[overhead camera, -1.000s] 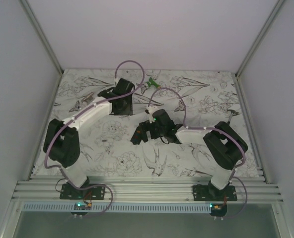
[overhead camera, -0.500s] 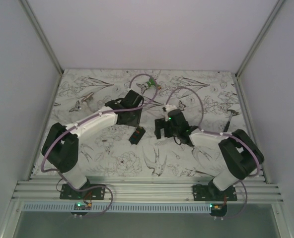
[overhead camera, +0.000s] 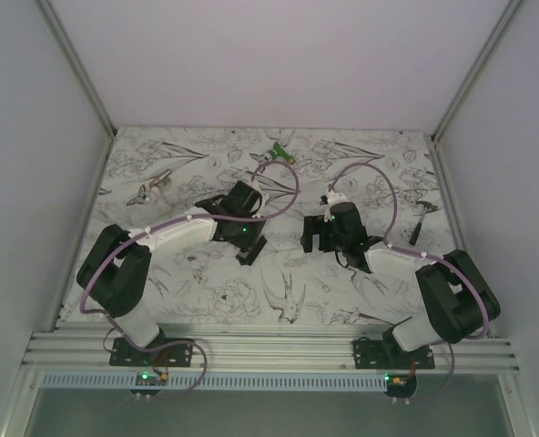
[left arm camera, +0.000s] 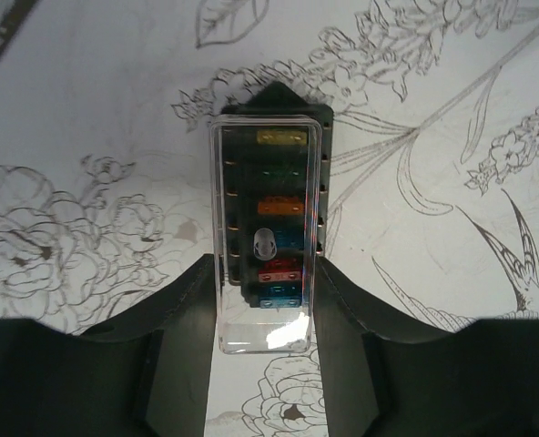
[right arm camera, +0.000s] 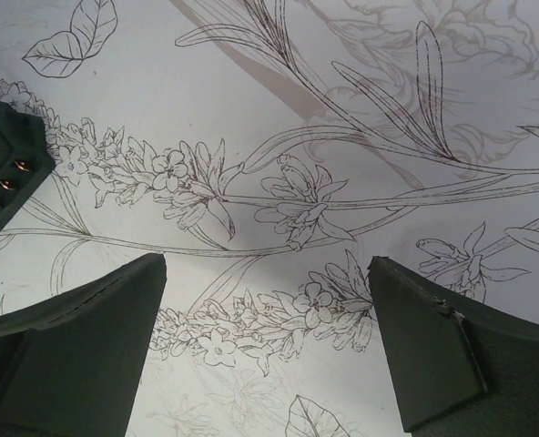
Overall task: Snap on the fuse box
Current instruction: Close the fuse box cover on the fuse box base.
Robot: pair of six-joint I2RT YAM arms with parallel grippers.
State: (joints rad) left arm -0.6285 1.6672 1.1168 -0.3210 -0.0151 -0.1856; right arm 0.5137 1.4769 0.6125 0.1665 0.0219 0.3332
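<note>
The fuse box (left arm camera: pixel 276 107) lay flat on the flower-printed surface (left arm camera: pixel 87 109), left of centre and directly under the left gripper (left arm camera: pixel 266 273). A clear lid (left arm camera: pixel 266 173) sat over its row of coloured fuses (left arm camera: pixel 280 207). The lid was shifted toward the gripper, so the box's black far end stuck out beyond it; whether the lid was seated could not be told. The left gripper was clamped on the lid's near end, with one dark finger (left arm camera: pixel 183 319) against each long side. Just to the right, apart from the box, the right gripper (right arm camera: pixel 268 273) hung over the surface with its jaws spread wide and only the print between them. A corner of the box, with small copper contacts, showed at the left edge of the right wrist view. Near the far edge lay a green-and-white gadget (overhead camera: pixel 277 151), well apart from both arms.
</note>
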